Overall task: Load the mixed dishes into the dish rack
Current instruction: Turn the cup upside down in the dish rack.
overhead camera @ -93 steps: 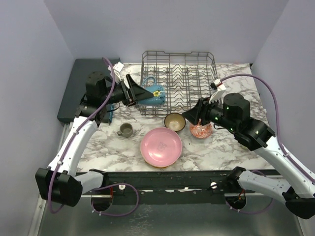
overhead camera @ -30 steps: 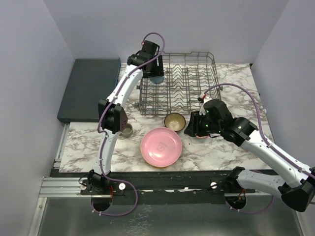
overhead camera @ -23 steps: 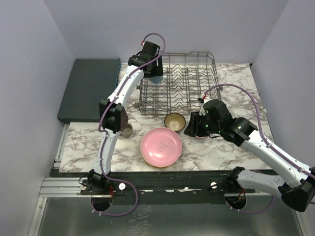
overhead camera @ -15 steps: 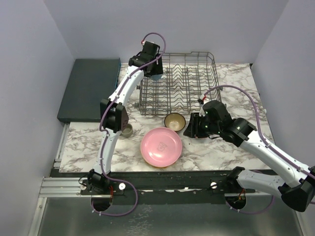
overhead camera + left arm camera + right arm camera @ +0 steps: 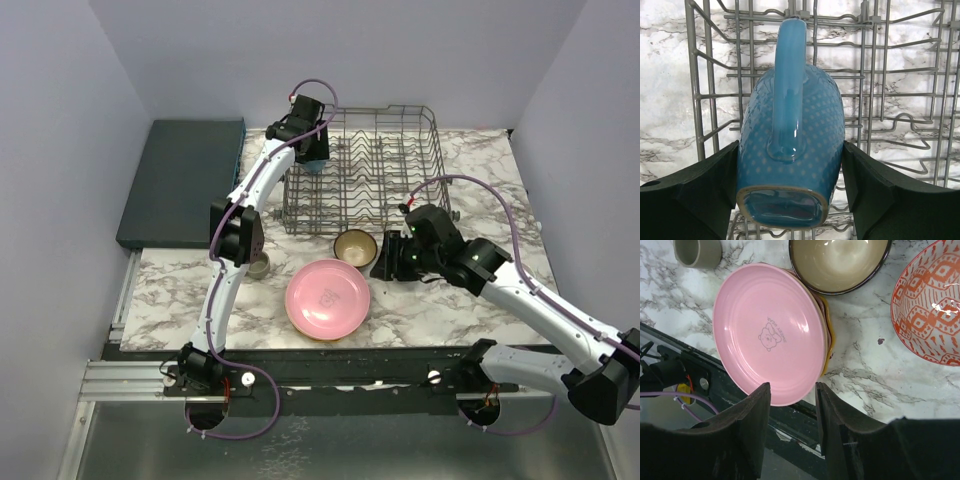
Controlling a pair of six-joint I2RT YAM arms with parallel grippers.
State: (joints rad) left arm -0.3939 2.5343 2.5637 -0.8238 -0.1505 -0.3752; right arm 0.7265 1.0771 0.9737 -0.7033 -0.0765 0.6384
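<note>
1. Dish rack point(image 5: 365, 107): stands at 12 o'clock on the counter point(image 5: 865, 370). Its tines appear bare apart from the mug in item 2.
2. Blue mug point(image 5: 810, 115): over the rack's 11 o'clock corner, handle facing the wrist camera. The left pincer point(image 5: 790, 175) pinches it across the body, one pad on each side. Whether it already rests on the wires cannot be told.
3. Pink plate point(image 5: 767, 332): flat on the counter at 6 o'clock from the rack, on top of a second plate point(image 5: 827, 340) whose yellowish rim shows beneath.
4. Brown bowl point(image 5: 840, 262): on the counter at 1 o'clock from the pink plate, touching or just beside it.
5. Red-patterned bowl point(image 5: 932, 315): on the counter at 3 o'clock from the brown bowl.
6. Grey-green mug point(image 5: 696, 251): on the counter at 10 o'clock from the pink plate.
7. Right pincer point(image 5: 792, 400): hovers just right of the brown bowl, fingers spread, gripping nothing.
8. Progress, as judged: early. One mug is at the rack but not released; five pieces await loading.
</note>
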